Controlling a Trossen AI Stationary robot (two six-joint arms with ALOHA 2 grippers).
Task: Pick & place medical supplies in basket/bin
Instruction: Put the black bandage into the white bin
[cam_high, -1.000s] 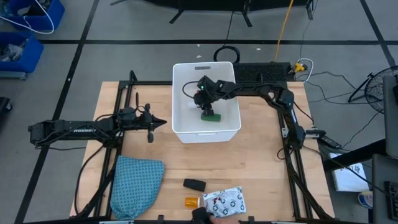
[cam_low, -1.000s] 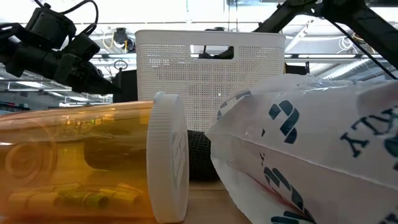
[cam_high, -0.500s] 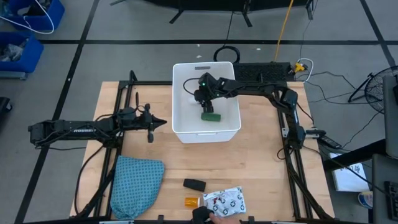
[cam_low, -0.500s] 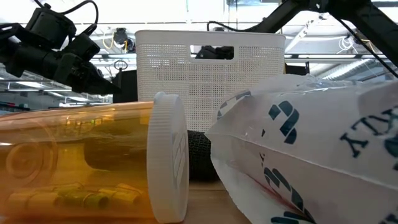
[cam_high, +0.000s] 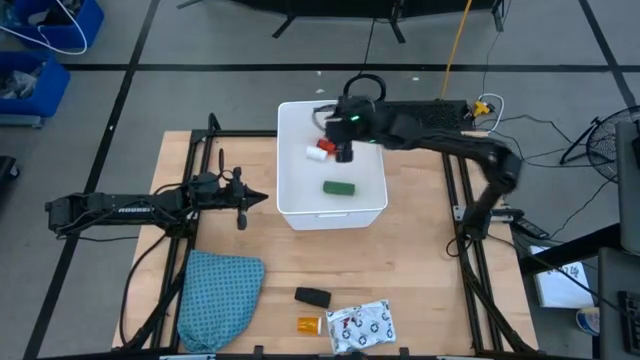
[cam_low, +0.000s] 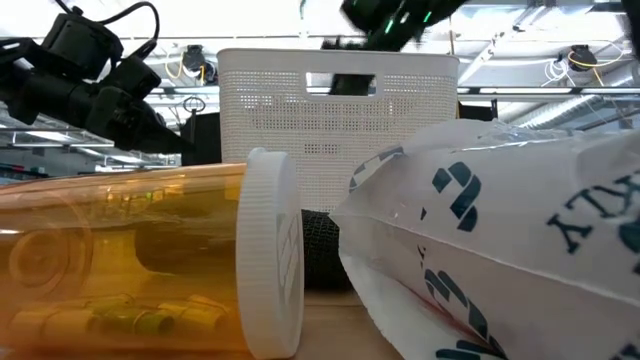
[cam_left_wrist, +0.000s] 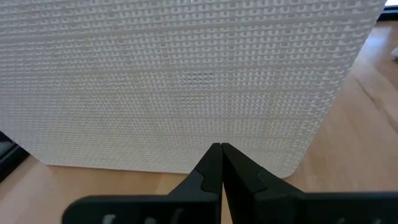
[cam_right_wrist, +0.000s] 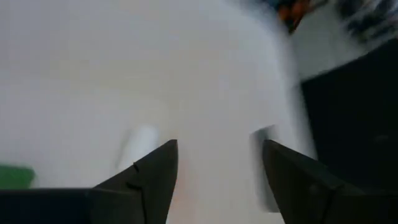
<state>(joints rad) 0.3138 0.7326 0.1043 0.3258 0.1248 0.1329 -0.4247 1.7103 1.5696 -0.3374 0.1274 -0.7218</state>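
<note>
The white bin (cam_high: 285, 160) stands at the table's far middle; its perforated wall (cam_left_wrist: 186, 74) fills the left wrist view. Inside lie the green block (cam_high: 339, 187) and the red bottle. My right gripper (cam_high: 345, 152) hangs open over the bin's far half, beside the bottle and touching nothing (cam_right_wrist: 217, 146). My left gripper (cam_high: 262, 197) waits shut just left of the bin (cam_left_wrist: 221, 146). Near the table's near edge lie the black oblong (cam_high: 313, 297), orange vial (cam_high: 309, 325) and patterned packet (cam_high: 362, 325). A white roll shows in the bin, against the red bottle.
A teal textured cloth (cam_high: 220, 285) lies at the near left. In the low view the orange vial (cam_low: 130, 260) and the packet (cam_low: 500, 240) fill the foreground, with the black oblong (cam_low: 320, 250) behind them. Bare wood lies between the bin and these items.
My right gripper has risen out of the bin and moved toward the table's far edge, away from the green block. The block stays lying on the bin's floor. The red bottle now shows beside the gripper.
</note>
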